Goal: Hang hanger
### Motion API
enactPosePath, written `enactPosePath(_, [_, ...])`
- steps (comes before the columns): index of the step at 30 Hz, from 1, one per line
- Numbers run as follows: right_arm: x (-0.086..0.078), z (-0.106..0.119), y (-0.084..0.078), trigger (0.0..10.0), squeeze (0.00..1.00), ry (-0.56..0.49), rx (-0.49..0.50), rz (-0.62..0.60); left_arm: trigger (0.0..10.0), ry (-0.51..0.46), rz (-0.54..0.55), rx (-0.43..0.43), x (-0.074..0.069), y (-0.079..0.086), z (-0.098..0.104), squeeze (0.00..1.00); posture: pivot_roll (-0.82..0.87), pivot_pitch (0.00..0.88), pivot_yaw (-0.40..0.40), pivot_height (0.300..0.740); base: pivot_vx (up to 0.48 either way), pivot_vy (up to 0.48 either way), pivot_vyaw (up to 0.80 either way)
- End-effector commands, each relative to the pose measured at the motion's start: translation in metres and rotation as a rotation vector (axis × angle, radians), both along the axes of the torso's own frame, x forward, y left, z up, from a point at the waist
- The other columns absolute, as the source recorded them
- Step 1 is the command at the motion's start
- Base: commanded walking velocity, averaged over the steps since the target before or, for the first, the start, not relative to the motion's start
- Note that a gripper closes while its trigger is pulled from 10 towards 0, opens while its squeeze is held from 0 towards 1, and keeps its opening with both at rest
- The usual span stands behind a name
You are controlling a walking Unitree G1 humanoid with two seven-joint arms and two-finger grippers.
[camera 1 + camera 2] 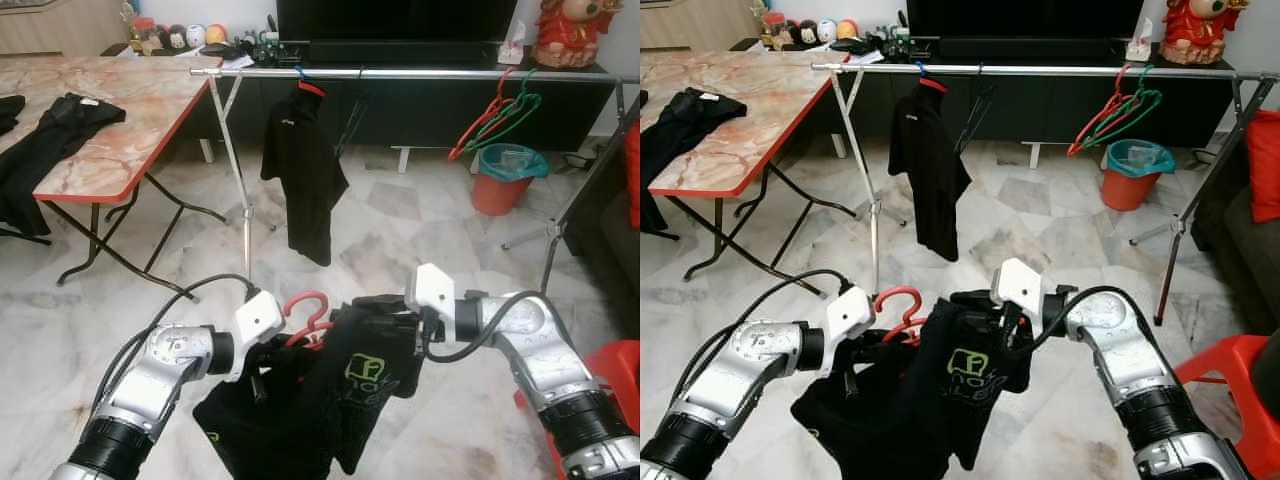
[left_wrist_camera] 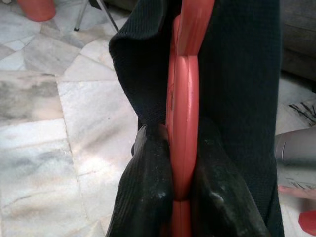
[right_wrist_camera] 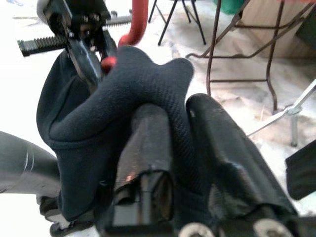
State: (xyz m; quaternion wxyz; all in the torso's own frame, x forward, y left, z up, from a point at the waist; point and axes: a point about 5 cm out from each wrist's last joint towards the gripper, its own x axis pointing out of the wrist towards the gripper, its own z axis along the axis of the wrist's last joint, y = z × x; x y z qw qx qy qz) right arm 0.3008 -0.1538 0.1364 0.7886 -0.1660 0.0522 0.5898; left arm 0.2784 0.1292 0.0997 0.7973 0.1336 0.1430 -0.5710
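Holding the red hanger (image 2: pixel 183 123), your left gripper (image 1: pixel 268 352) stays on it — jaws clamped; right gripper (image 3: pixel 182 148) pinches the black shirt (image 1: pixel 330 400).

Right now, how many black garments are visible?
4: one held by both grippers, one hanging on the rail, two on the table; others may be hidden.

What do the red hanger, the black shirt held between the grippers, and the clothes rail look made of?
Red hanger: probably moulded plastic, going by its smooth, slightly glossy surface and a visible seam.
Black shirt: knit fabric, matte, with a fine textured weave that shows in the right wrist view and a printed green logo.
Clothes rail: likely metal tubing, shiny silver with bright reflections.
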Motion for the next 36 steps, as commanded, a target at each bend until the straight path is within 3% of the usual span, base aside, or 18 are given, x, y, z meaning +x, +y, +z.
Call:
enactPosePath(1, [0.001,0.017,-0.002,0.0,0.0,-0.055,0.045,-0.011,0.0,-0.014,-0.009,0.004,0.0,0.001,0.002,0.0,-0.02,0.0,0.039,0.74,0.0,0.0,0.0])
enactPosePath(8, [-0.005,0.014,-0.002,0.0,0.0,-0.051,0.018,0.004,0.0,-0.017,0.001,0.014,0.0,0.002,0.0,0.0,-0.02,0.0,0.039,0.74,0.0,0.0,0.0])
enactPosePath(11, [-0.01,0.001,-0.008,0.0,0.0,-0.023,-0.083,-0.01,0.0,-0.025,0.033,0.021,0.002,0.01,0.001,0.0,-0.02,0.0,0.039,0.74,0.0,0.0,0.0])
enactPosePath(16, [-0.021,-0.041,-0.041,0.0,0.0,-0.009,-0.553,-0.037,0.0,-0.026,0.093,0.031,0.004,0.034,0.007,0.0,-0.03,0.0,0.035,0.74,0.0,0.0,0.0])
enactPosePath(22, [-0.017,-0.045,-0.044,0.0,0.0,-0.039,-0.595,-0.095,0.0,0.041,0.011,0.108,-0.008,0.05,0.009,0.0,-0.02,0.0,0.033,0.74,0.0,0.0,0.0])
enactPosePath(27, [0.0,-0.043,-0.057,0.0,0.0,-0.18,-0.748,-0.205,0.0,0.116,-0.124,0.201,-0.025,0.068,0.014,0.0,-0.02,0.0,0.029,0.74,0.0,0.0,0.0])
enactPosePath(32, [0.007,-0.033,-0.046,0.0,0.0,-0.246,-0.695,-0.204,0.0,0.125,-0.203,0.293,-0.033,0.067,0.01,0.0,-0.02,0.0,0.028,0.74,0.0,0.0,0.0])
enactPosePath(36, [0.015,-0.026,-0.04,0.0,0.0,-0.293,-0.672,-0.241,0.0,0.147,-0.249,0.314,-0.04,0.064,0.007,0.0,-0.02,0.0,0.029,0.74,0.0,0.0,0.0])
